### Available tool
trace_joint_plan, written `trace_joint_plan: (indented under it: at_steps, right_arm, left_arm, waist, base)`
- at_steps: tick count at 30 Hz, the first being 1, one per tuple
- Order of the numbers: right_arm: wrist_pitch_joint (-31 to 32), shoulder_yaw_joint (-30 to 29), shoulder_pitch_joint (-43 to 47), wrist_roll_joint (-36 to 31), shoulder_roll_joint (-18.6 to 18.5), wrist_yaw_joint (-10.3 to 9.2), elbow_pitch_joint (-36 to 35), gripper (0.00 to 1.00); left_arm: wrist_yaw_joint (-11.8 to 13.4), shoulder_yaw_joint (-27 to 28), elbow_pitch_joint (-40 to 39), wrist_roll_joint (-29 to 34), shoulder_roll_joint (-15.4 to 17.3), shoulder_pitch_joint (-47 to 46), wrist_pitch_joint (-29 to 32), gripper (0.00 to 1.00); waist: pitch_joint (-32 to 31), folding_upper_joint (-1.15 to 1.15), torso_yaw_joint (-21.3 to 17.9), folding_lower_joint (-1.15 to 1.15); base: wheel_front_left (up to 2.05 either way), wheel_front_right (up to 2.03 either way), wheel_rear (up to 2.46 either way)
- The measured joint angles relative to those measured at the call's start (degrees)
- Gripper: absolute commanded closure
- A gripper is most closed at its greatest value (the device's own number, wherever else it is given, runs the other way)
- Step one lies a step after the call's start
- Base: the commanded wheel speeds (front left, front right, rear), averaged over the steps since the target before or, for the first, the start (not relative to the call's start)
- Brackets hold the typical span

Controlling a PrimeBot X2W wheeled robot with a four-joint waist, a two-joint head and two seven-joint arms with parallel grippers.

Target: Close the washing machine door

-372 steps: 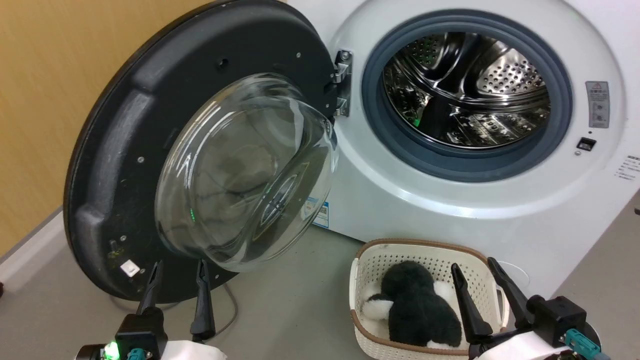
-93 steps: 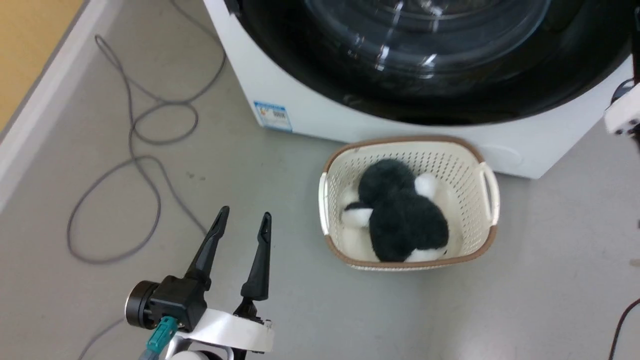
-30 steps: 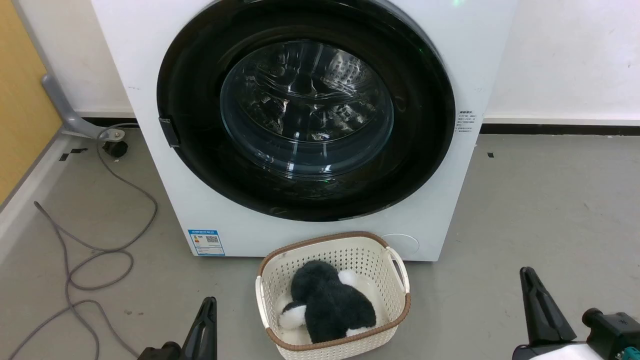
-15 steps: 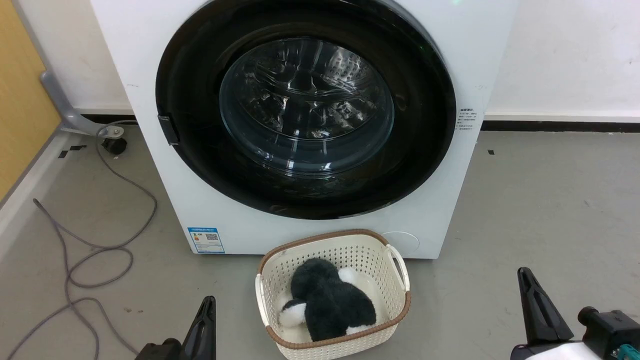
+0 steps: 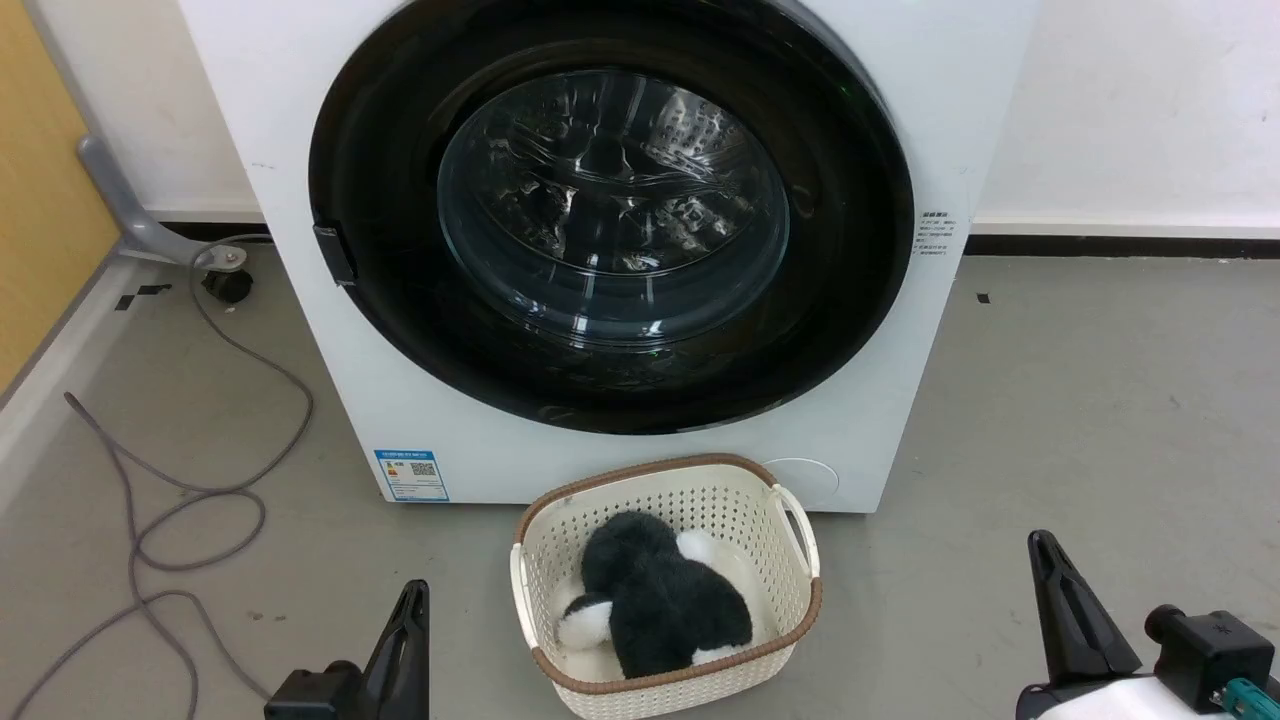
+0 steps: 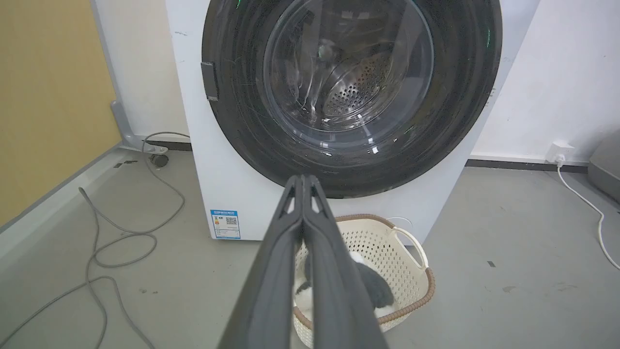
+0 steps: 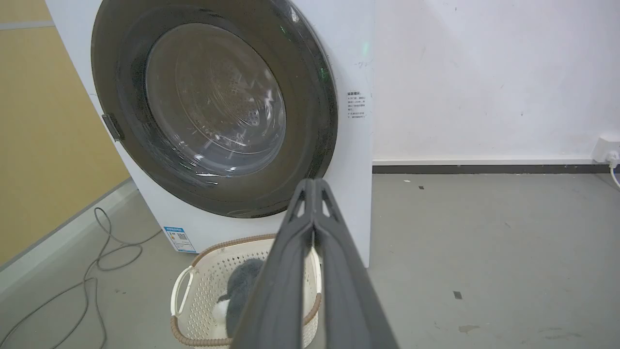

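Head view: high, tilted forward and down, square to the washing machine (image 5: 620,465) front, basket (image 5: 700,505) below centre. Left wrist view: lower, near level, almost square to that front. Right wrist view: lower, oblique from the right; all three share front and basket.

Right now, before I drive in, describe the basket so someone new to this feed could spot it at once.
Find the white washing machine, its round black door shut. On the grey floor just before its lower edge stands the basket. Cream, with hole-dotted walls and a brown rim, it holds a black-and-white plush toy, unlike the thin grey cable lying to its left.
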Motion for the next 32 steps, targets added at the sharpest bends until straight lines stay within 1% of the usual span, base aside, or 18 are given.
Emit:
trace_joint_plan:
  at_steps: [32]
  right_arm:
    - [2.1,0.5,-1.4,-2.6,0.0,0.00,0.0,1.00]
  left_arm:
    - [0.2,1.1,-1.1,2.4,0.0,-2.3,3.8,1.00]
  waist:
    - [1.0,0.00,-0.1,0.00]
  base:
    - [0.00,0.00,0.00]
